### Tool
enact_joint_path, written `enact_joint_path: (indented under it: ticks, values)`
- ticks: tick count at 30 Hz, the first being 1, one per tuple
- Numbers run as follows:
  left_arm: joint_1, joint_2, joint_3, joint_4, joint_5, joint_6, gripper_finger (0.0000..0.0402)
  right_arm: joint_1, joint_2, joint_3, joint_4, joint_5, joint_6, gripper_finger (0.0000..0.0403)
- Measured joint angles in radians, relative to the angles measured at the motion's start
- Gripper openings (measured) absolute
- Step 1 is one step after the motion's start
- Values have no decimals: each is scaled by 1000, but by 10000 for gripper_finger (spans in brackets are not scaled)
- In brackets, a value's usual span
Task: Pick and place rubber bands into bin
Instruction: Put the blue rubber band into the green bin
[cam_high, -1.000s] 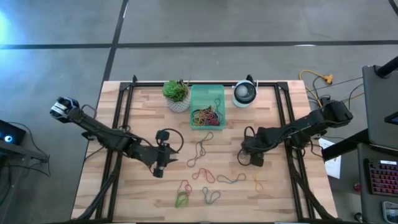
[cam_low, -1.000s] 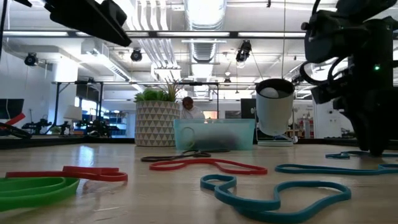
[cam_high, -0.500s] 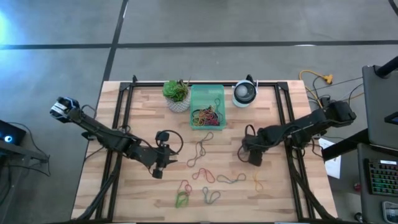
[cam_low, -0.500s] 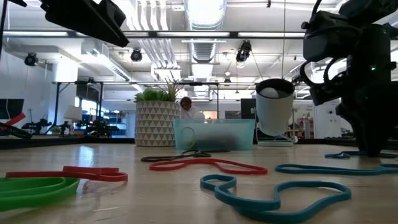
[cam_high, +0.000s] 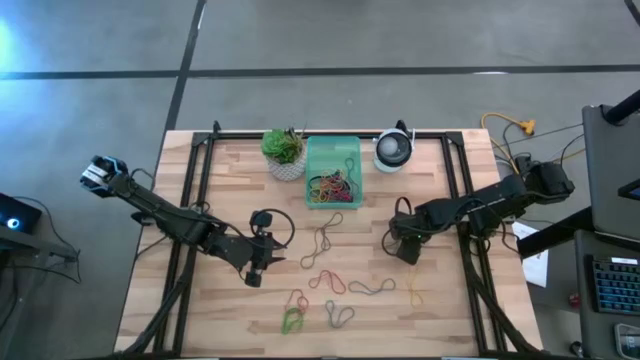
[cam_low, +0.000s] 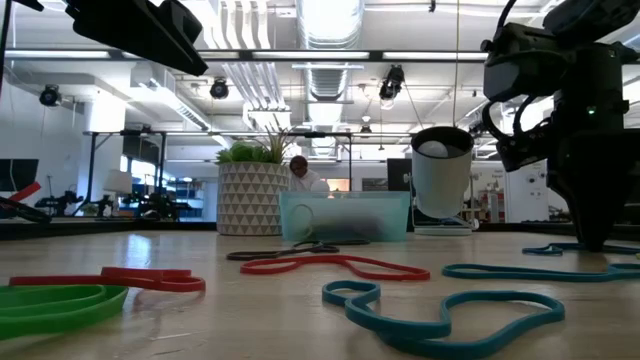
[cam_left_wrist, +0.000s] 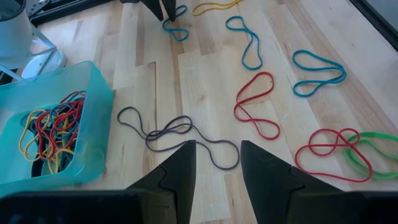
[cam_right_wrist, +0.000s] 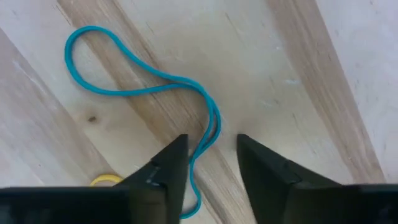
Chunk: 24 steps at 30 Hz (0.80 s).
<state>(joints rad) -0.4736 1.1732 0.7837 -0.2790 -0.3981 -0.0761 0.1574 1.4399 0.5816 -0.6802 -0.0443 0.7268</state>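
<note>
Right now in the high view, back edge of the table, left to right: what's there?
Potted plant → green bin with a pile of rubber bands in it → round white-and-dark device.

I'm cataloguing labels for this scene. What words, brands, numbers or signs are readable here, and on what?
None can be read.
The bin, the plant pot and the round device show no legible marking.
Screens and signs in the room behind, in the low view, are too small and blurred to read.
</note>
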Motion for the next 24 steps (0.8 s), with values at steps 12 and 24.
enact_joint_path:
  ticks: [12, 24]
  values:
    - [0, 0, 0, 0, 0, 0, 112, 3, 4, 14, 3, -8, -55, 9]
    - [-1, 0, 0, 0, 0, 1, 112, 84, 10, 107, 97, -12, -213, 8]
